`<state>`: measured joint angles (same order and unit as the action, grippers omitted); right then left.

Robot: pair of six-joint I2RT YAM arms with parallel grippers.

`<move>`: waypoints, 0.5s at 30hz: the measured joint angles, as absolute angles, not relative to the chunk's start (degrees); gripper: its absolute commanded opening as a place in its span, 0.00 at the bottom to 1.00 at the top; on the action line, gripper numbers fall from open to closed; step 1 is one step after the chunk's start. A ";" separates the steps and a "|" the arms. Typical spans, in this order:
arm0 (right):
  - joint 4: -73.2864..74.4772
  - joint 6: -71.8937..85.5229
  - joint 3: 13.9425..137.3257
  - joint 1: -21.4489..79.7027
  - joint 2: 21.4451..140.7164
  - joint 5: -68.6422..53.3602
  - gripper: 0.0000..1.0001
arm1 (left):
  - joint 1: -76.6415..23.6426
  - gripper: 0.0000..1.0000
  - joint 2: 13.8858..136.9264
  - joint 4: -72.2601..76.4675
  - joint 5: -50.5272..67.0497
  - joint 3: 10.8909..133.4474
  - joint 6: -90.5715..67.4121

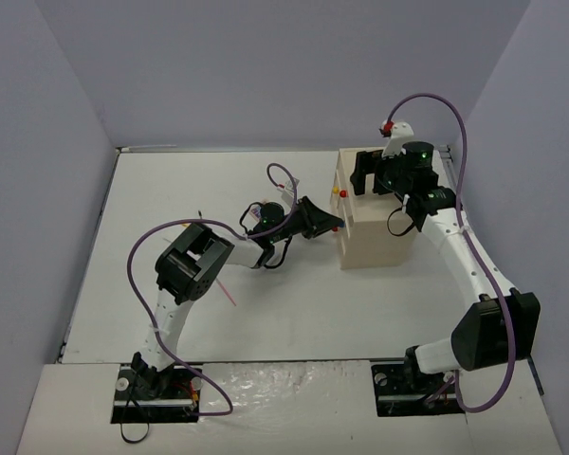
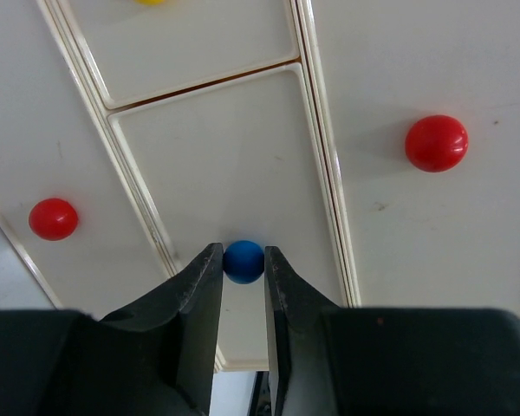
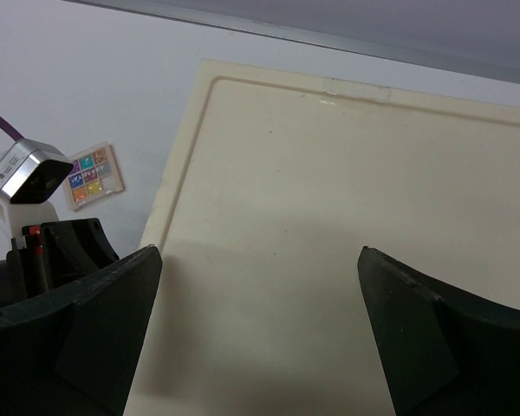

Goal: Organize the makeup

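Left gripper (image 2: 242, 253) up against the front of the drawer box (image 1: 375, 237), jaws at a narrow gap with the blue knob (image 2: 243, 262) right between the fingertips (image 2: 206, 269), hard to tell whether actually pinching it, a red knob (image 2: 436, 143) off to either side. Right gripper (image 3: 260, 260) spread wide over the flat top of the box, holding nothing. Makeup out on the white table (image 1: 171, 190), none in either grip: eyeshadow palette (image 3: 91, 176) left of the box, just beside the wrist of the left arm (image 1: 194, 261), and pink pencil (image 1: 226, 292) nearer, by that arm's elbow, well apart from both grippers.
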<state>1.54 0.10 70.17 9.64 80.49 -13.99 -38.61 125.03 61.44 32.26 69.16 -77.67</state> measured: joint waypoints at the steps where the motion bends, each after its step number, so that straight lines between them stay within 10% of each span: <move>1: 1.56 0.10 70.17 10.09 80.49 -13.80 0.94 | -38.63 0.00 125.03 61.55 32.17 69.08 -77.67; 15: 2.78 -3.12 70.18 17.76 80.69 -4.54 0.93 | -38.60 0.00 124.05 60.04 31.89 68.60 -76.48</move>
<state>2.78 -3.12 70.18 17.76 80.69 -4.54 -38.60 124.05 60.04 31.89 68.60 -76.48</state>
